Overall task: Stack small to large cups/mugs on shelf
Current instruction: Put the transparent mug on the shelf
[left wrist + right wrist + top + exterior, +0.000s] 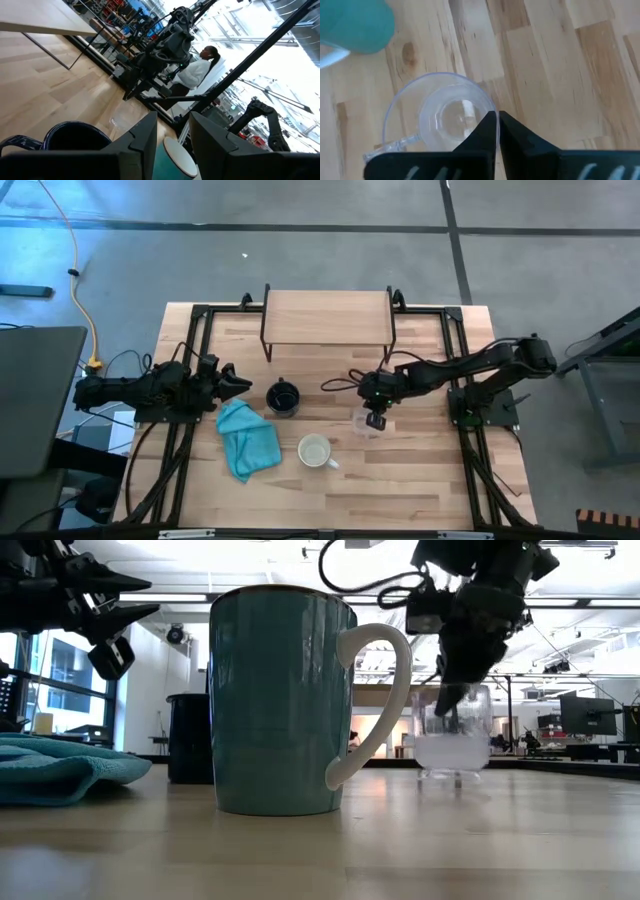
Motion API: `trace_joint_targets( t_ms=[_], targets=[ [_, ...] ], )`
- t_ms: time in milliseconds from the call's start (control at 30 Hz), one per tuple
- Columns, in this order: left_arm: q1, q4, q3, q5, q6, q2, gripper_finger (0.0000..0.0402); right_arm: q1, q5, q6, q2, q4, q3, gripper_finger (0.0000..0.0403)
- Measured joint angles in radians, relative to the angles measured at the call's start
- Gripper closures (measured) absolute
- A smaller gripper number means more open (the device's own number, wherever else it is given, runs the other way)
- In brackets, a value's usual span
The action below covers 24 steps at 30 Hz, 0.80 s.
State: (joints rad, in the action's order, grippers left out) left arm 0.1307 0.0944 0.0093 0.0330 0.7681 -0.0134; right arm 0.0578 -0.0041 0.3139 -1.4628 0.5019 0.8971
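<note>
The small clear glass cup (364,423) stands on the tabletop right of centre. My right gripper (376,420) is above it, shut on its rim. The black mug (283,397) stands on its base at the centre. The larger mug (315,450), teal outside and white inside with a white handle (385,700), stands nearer the front edge. My left gripper (238,385) is open, raised and level, just left of the black mug, touching nothing. The shelf (328,316) stands on dark legs at the far edge. My right gripper pinches the glass cup's wall at the rim (490,111), one finger inside the cup and one outside. The fingers (452,700) come from above, pointing down. The cup stays upright; I cannot tell whether its base is on the table or just above it.
A crumpled teal cloth (247,442) lies to the left of the black mug and the larger mug. A person (200,67) stands in the room beyond the table. Bare wood lies along the near edge and between the cups and the shelf.
</note>
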Motion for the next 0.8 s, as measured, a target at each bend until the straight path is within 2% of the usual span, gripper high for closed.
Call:
trace_joint_targets(
  t_ms=[333,800],
  targets=[
    [0.0,0.0,0.0,0.0,0.0,0.0,0.0298,-0.046,0.012,-0.062,0.0,0.174,0.136,0.0402],
    [0.0,-0.02,0.0,0.0,0.0,0.0,0.0298,-0.071,0.012,-0.087,0.0,0.265,0.235,0.0403]
  ],
)
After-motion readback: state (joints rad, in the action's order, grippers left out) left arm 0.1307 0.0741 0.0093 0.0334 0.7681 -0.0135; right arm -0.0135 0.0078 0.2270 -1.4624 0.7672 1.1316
